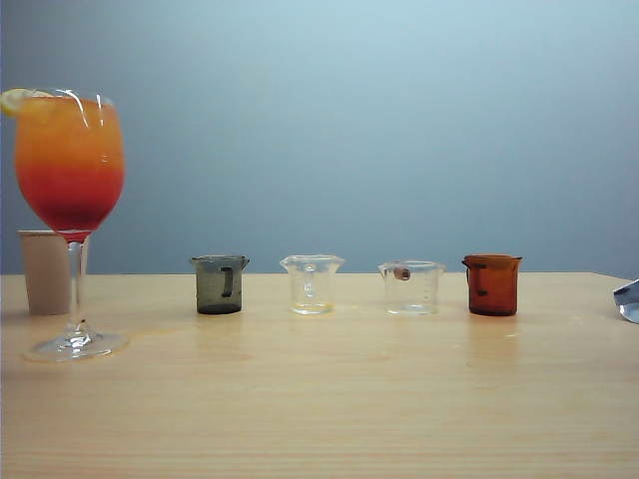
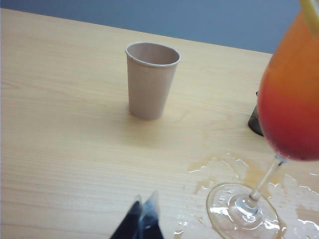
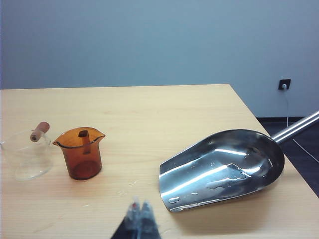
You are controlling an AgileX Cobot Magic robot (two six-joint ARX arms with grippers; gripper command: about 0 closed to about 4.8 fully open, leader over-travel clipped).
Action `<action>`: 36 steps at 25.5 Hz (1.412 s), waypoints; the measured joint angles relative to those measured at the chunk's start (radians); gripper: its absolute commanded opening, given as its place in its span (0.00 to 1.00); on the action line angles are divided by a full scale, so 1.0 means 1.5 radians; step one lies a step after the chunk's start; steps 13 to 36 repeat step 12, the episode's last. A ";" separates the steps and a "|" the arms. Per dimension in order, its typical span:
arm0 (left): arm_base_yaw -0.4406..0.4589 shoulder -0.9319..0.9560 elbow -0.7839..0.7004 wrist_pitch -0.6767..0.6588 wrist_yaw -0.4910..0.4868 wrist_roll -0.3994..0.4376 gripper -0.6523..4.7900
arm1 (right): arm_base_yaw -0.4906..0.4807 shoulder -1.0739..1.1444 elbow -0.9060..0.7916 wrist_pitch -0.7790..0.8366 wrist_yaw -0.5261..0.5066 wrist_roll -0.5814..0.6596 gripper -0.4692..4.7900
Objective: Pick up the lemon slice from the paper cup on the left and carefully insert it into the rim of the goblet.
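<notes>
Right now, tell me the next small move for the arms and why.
Probably none beyond keeping both arms back. The lemon slice already sits on the rim of the goblet, and the paper cup shows no slice from this angle. The left gripper and right gripper are both shut and empty, low over the table, apart from the glass.

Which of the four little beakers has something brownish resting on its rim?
The clear beaker beside the amber beaker; the other clear one and the grey one have none.

Right gripper [image 3: 141,215] fingers apparently together above table [image 3: 149,114]; amber beaker [image 3: 81,152], steel scoop [image 3: 224,167] ahead.
</notes>
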 measured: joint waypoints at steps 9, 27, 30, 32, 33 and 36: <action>0.000 0.000 0.000 -0.001 0.000 0.000 0.11 | 0.003 0.000 0.000 -0.005 -0.004 -0.003 0.09; 0.000 0.000 0.000 -0.001 0.000 0.000 0.11 | 0.003 0.000 0.000 -0.005 -0.004 -0.003 0.09; 0.000 0.000 0.000 -0.001 0.000 0.000 0.11 | 0.003 0.000 0.000 -0.005 -0.004 -0.003 0.09; 0.000 0.000 0.000 -0.001 0.000 0.000 0.11 | 0.003 0.000 0.000 -0.005 -0.004 -0.003 0.09; 0.000 0.000 0.000 -0.001 0.000 0.000 0.11 | 0.003 0.000 0.000 -0.005 -0.004 -0.003 0.09; 0.000 0.000 0.000 -0.001 0.000 0.000 0.11 | 0.003 0.000 0.000 -0.005 -0.004 -0.003 0.09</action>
